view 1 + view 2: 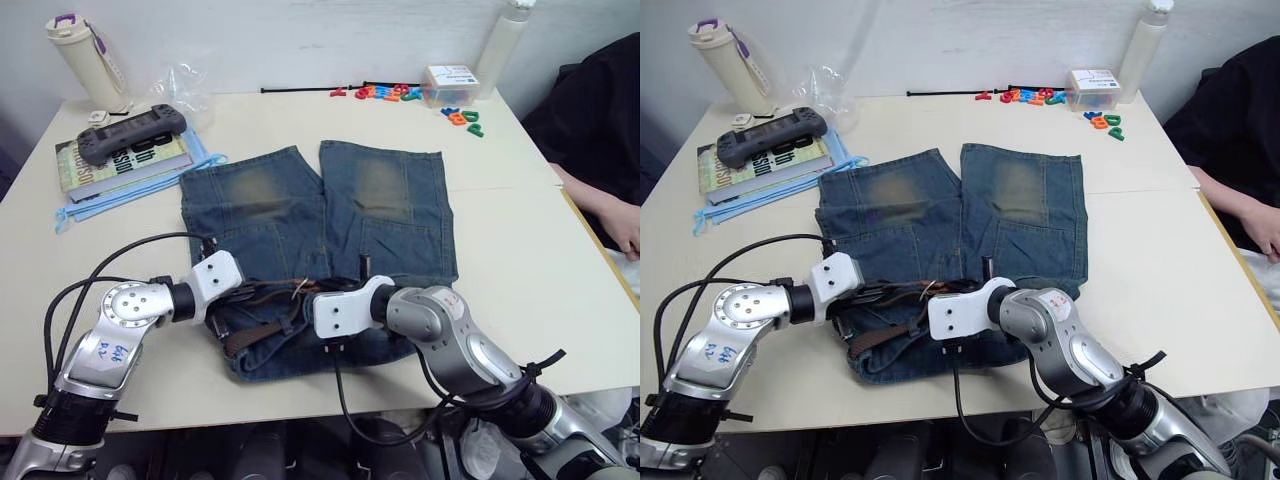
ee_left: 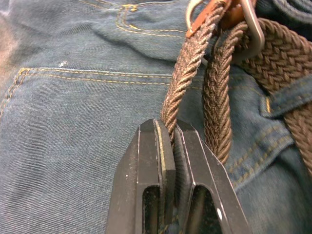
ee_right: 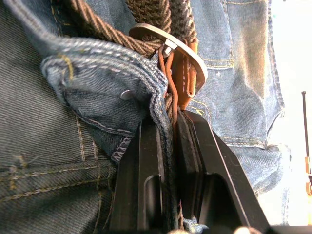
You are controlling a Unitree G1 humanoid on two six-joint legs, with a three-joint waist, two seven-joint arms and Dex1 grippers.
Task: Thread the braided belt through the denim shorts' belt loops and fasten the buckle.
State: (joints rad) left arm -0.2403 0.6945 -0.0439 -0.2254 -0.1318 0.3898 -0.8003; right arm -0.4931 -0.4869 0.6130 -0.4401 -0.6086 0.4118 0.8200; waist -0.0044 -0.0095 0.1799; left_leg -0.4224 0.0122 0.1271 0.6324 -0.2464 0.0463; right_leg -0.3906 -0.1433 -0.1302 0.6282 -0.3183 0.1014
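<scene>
shorts (image 1: 318, 215) lay mid-table, waistband at near edge | left gripper (image 2: 167, 139) clamped belt (image 2: 187, 63) | right gripper (image 3: 171, 122) clamped waistband and belt by buckle (image 3: 168, 41) | book (image 1: 118, 160), controller (image 1: 132, 130) at far-left corner

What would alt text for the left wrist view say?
The left tool is shut on the braided belt, pinching one strand above the denim shorts. The strap runs up to the buckle, and another stretch passes under a belt loop.
</scene>
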